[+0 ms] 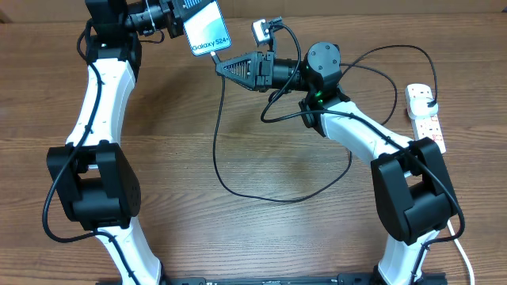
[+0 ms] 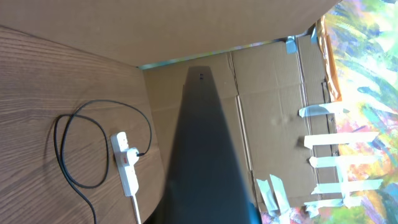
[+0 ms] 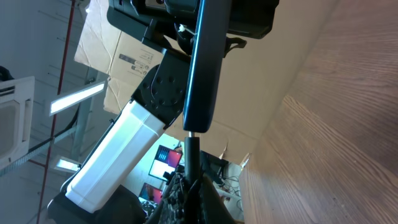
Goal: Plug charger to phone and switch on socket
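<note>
The phone (image 1: 204,28) hangs in the air at the back of the table with its lit screen facing up, my left gripper (image 1: 182,17) shut on its far end. In the left wrist view its dark edge (image 2: 205,155) fills the middle. My right gripper (image 1: 223,66) is shut on the charger's connector tip (image 3: 192,155), which meets the phone's lower edge (image 3: 204,62). The black charger cable (image 1: 218,150) loops over the table towards the white socket (image 1: 425,115) at the right edge, where its plug (image 1: 428,103) sits. The socket (image 2: 127,165) also shows in the left wrist view.
Cardboard walls (image 2: 267,81) stand behind the table. The white left arm (image 3: 118,155) rises close in front of the right wrist camera. The socket's white lead (image 1: 461,245) runs off the front right edge.
</note>
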`<action>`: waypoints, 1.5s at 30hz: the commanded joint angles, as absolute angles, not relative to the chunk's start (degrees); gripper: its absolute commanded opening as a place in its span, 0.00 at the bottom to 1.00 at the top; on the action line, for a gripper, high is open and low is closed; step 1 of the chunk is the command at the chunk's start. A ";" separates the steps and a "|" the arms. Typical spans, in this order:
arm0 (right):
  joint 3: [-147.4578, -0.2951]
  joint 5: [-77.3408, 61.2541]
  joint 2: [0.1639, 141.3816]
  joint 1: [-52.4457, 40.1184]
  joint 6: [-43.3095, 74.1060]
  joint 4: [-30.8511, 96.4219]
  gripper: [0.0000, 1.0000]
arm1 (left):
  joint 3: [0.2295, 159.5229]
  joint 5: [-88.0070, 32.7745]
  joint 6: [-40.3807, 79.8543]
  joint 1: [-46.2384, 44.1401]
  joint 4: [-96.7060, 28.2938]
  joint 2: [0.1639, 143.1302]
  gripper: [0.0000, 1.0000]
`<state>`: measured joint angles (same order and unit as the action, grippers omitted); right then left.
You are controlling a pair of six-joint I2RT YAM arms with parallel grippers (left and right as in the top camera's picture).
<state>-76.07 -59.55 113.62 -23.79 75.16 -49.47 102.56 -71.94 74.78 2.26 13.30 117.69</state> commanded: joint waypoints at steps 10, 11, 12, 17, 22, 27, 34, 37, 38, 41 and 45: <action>-76.95 -55.35 111.87 -22.09 74.91 -49.54 0.04 | 103.28 -73.97 73.23 1.37 13.52 117.19 0.04; -76.95 -55.35 111.87 -22.09 74.91 -49.54 0.04 | 103.28 -73.87 73.23 1.37 13.54 117.19 0.04; -76.95 -55.37 111.87 -22.09 74.91 -49.54 0.04 | 103.28 -73.47 73.25 1.37 13.52 117.19 0.04; -76.95 -55.09 111.87 -22.09 74.91 -49.56 0.04 | 103.28 -72.27 73.21 1.04 13.52 117.19 0.04; -76.95 -52.77 111.87 -22.11 75.16 -49.56 0.04 | 103.28 -70.96 72.82 0.03 13.52 117.19 0.04; -76.95 -50.43 111.87 -22.11 76.93 -49.56 0.04 | 103.28 -70.50 72.34 -0.10 13.52 117.19 0.04; -76.95 -47.31 111.87 -22.92 78.19 -49.56 0.04 | 103.28 -69.89 72.34 -0.21 13.50 117.19 0.04; -76.95 -46.41 111.87 -23.55 78.15 -49.56 0.04 | 103.28 -69.84 72.34 -0.43 13.52 117.19 0.04; -76.95 -46.19 111.87 -23.75 78.17 -49.56 0.04 | 103.28 -69.84 72.34 -0.51 13.52 117.19 0.04; -76.95 -45.87 111.87 -24.08 78.17 -49.56 0.04 | 103.28 -69.54 72.34 -0.75 13.52 117.21 0.04; -76.95 -45.91 111.87 -24.45 78.17 -49.56 0.04 | 103.28 -68.79 72.38 -0.95 13.52 117.21 0.04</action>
